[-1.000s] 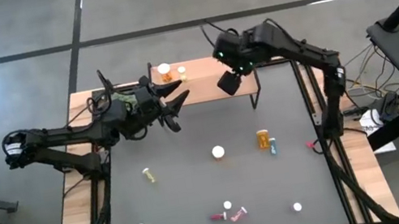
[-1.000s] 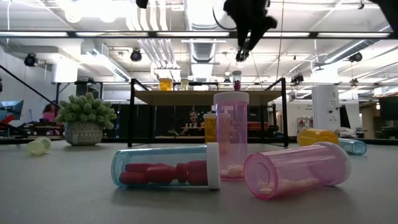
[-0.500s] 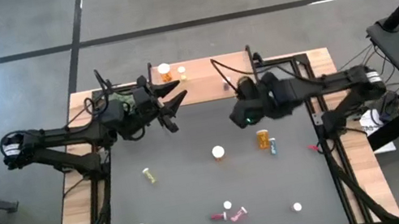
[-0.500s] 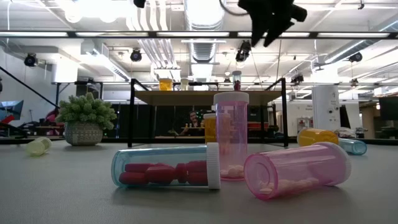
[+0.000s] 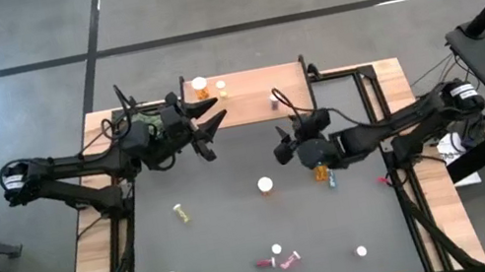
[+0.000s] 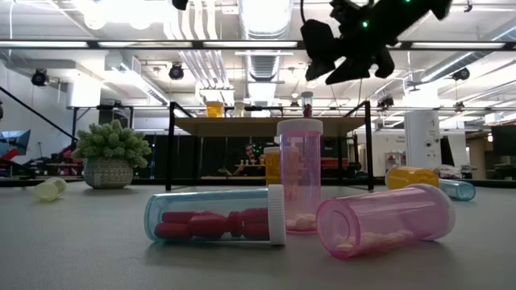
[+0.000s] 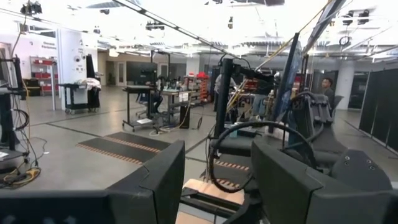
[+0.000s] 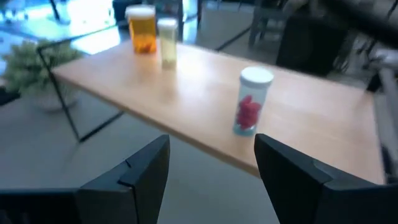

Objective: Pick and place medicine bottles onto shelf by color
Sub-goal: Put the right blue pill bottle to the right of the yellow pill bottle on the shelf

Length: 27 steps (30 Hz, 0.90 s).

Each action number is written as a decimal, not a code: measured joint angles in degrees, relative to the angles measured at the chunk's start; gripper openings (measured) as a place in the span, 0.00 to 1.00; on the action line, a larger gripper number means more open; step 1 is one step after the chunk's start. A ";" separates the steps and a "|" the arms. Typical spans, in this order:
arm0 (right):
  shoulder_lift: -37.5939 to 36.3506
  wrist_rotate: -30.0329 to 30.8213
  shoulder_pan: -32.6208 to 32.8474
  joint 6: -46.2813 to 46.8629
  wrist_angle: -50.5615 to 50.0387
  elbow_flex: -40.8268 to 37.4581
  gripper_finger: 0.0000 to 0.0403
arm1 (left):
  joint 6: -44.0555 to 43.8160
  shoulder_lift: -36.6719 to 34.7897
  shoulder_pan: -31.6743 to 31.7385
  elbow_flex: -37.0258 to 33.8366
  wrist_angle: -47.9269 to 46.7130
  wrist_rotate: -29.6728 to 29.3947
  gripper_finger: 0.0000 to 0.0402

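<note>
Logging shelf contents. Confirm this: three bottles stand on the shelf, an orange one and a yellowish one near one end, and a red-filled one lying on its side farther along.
Not quite. The red-filled bottle stands upright on the shelf, white cap up, as the right wrist view shows. The orange bottle and yellowish bottle do stand together near one end.

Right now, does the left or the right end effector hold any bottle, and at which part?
Nothing is held. The right end effector is open and empty, facing the shelf. The left end effector is open too, with no bottle between its fingers.

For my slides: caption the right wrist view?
Open right gripper faces the shelf holding orange, yellowish and red-filled bottles.
</note>
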 joint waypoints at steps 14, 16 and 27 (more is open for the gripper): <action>2.47 6.40 -1.70 -11.73 16.63 -6.09 0.56 | 1.86 0.11 0.02 0.39 0.33 -0.02 0.42; 3.54 7.01 -2.46 -11.11 17.83 -6.07 0.56 | 1.84 0.11 0.02 0.37 0.78 -0.02 0.42; 10.78 7.28 -5.83 -10.23 27.56 -5.30 0.56 | 1.71 0.11 0.02 0.86 0.69 -0.04 0.42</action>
